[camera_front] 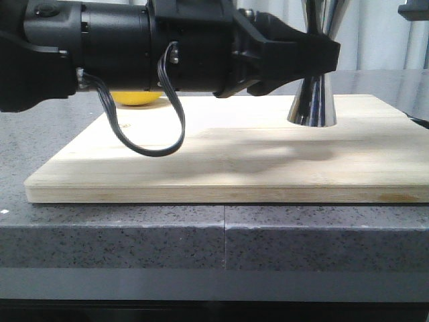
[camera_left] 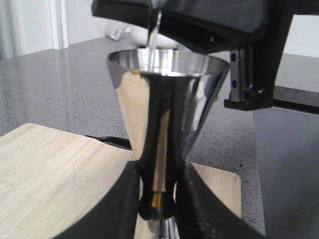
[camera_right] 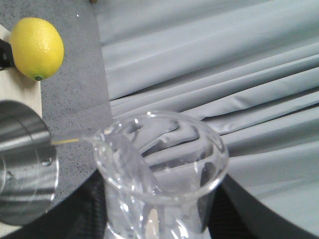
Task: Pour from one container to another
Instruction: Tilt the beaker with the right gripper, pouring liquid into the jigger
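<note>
The steel hourglass jigger (camera_front: 312, 100) is held up above the wooden board (camera_front: 228, 168) at the right. My left gripper (camera_left: 157, 199) is shut on the jigger (camera_left: 164, 99) at its narrow waist, just at the gold band. My right gripper (camera_right: 159, 219) is shut on the clear glass beaker (camera_right: 159, 164), which is tipped over with its lip toward the jigger's open top (camera_right: 22, 174). A thin stream of clear liquid (camera_right: 75, 137) runs from the lip into the jigger's upper cup; the stream (camera_left: 153, 30) also shows in the left wrist view. The beaker does not show in the front view.
A yellow lemon (camera_front: 137, 98) lies at the board's far left edge, partly behind my left arm (camera_front: 134, 47); the lemon (camera_right: 37, 47) also shows in the right wrist view. The board rests on a grey speckled counter (camera_front: 134, 235). A grey curtain (camera_right: 224, 74) hangs behind.
</note>
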`<state>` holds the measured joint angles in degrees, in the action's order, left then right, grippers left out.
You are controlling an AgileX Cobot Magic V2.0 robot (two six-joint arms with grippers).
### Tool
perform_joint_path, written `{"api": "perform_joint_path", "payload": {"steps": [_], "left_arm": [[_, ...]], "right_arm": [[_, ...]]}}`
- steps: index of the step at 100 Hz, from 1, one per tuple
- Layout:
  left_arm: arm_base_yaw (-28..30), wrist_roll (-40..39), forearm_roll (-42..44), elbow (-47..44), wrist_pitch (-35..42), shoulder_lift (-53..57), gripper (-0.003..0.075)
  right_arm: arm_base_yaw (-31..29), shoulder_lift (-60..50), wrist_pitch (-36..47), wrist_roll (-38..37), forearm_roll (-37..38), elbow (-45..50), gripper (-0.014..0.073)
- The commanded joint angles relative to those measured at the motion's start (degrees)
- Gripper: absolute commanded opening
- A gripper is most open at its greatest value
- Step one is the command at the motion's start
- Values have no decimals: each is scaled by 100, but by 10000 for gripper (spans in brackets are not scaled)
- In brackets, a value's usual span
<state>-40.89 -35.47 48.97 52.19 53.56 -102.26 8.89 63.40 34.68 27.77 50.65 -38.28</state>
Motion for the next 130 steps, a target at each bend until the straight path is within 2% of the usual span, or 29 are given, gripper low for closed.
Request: {"api": "perform_joint_path", "payload": {"steps": [1,130], "left_arm": [[-3,-63,-213,181,457,268,60],[-3,-63,-213,181,457,268,60]], "right_arm": [[-9,-139,374,43,-178,-159,291],[-9,-139,367,531,-155,-159,291]]}}
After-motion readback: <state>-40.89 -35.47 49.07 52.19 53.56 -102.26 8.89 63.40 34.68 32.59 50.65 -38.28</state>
